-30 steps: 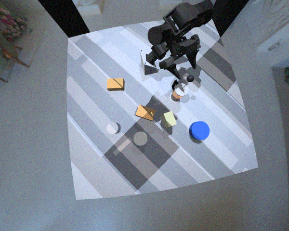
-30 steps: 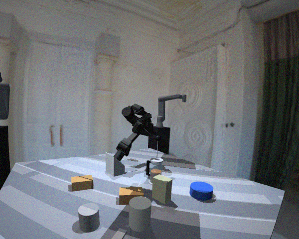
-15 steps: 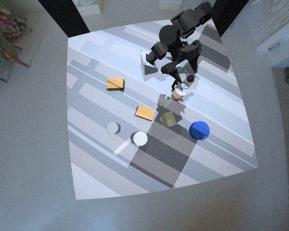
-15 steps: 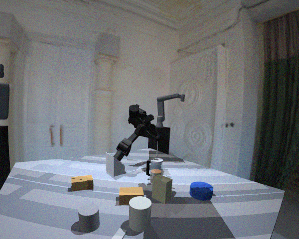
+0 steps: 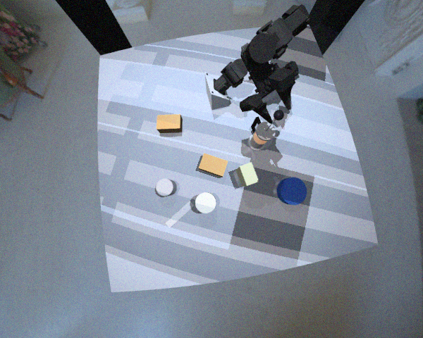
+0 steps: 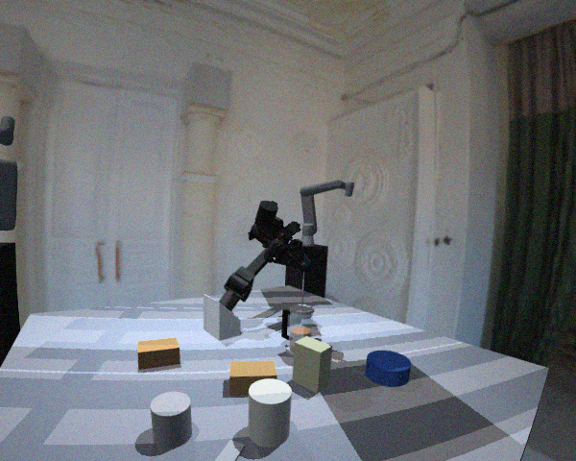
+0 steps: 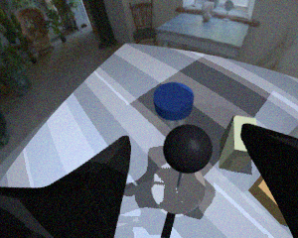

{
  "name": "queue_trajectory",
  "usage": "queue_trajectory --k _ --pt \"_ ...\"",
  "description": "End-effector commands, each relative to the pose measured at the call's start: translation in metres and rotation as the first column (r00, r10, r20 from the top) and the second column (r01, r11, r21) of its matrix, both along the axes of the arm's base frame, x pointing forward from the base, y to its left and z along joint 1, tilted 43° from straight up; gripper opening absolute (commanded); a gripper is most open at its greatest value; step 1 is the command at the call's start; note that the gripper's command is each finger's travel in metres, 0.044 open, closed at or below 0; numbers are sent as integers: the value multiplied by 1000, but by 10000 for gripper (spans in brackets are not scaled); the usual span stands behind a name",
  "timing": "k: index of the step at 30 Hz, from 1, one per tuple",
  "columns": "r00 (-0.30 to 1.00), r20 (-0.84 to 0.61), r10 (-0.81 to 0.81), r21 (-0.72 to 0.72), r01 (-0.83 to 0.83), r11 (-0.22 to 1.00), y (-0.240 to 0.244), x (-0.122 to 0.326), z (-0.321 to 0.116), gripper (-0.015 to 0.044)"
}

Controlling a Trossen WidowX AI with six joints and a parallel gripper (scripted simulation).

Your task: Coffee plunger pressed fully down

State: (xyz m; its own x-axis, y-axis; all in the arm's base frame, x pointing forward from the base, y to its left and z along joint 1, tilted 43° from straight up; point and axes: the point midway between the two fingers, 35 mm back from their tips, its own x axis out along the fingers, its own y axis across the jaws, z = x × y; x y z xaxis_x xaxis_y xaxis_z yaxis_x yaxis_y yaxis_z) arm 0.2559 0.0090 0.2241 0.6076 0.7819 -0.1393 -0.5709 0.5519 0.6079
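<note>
The coffee press (image 5: 259, 139) is standing upright toward the far right of the table (image 5: 175, 254), its thin rod rising to a black ball knob (image 7: 188, 149). It is looking light and tippy, glass-walled, so the knob is the place to grip, pushing straight down. The gripper (image 7: 189, 159) is hanging around the knob, fingers parted, gripping nothing. A blue disc (image 5: 291, 190) is lying well apart.
</note>
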Motion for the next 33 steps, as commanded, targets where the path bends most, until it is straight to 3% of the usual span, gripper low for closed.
queue_trajectory --k 1,7,33 --pt "1000 -7 2 9 -2 1000 1 -1 -2 282" --pt "1000 -7 2 9 -2 1000 1 -1 -2 131" --pt "1000 -22 13 -12 -14 1000 14 0 -21 131"
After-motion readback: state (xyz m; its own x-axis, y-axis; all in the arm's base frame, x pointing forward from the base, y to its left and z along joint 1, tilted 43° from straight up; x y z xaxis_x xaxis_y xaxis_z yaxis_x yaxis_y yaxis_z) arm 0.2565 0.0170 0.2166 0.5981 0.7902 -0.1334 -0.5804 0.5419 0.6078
